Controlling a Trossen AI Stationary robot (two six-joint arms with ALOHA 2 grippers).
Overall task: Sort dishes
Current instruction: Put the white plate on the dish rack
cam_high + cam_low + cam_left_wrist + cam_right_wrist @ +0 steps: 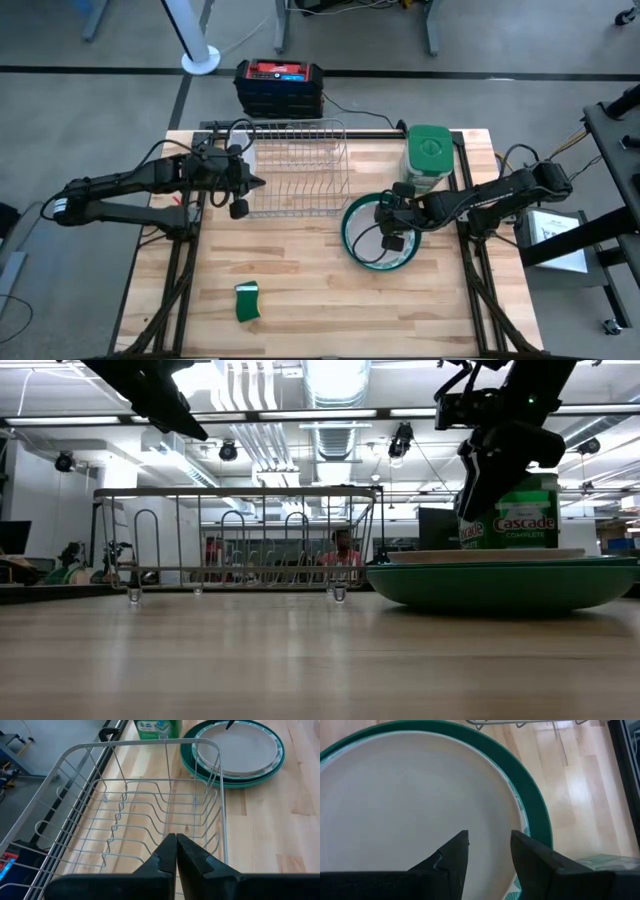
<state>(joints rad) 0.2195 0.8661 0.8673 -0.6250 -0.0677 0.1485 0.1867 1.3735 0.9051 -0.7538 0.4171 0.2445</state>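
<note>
A stack of round plates (372, 250) rests on the table's right half: a whitish plate (405, 795) on top, a teal-rimmed one (532, 800) under it, and a dark green one (500, 585) at the bottom. My right gripper (489, 837) is open and points down just over the whitish plate's back part. I see no touch. My left gripper (176, 842) is shut and hangs in the air above the left end of the empty wire dish rack (295, 170). In the low view it shows high up (165, 405).
The green lidded Cascade canister (430, 155) stands just behind the plates, close to my right arm. A small green sponge (247, 300) lies near the table's near edge. Bare wood lies between the rack and the sponge. People show in the room beyond the rack.
</note>
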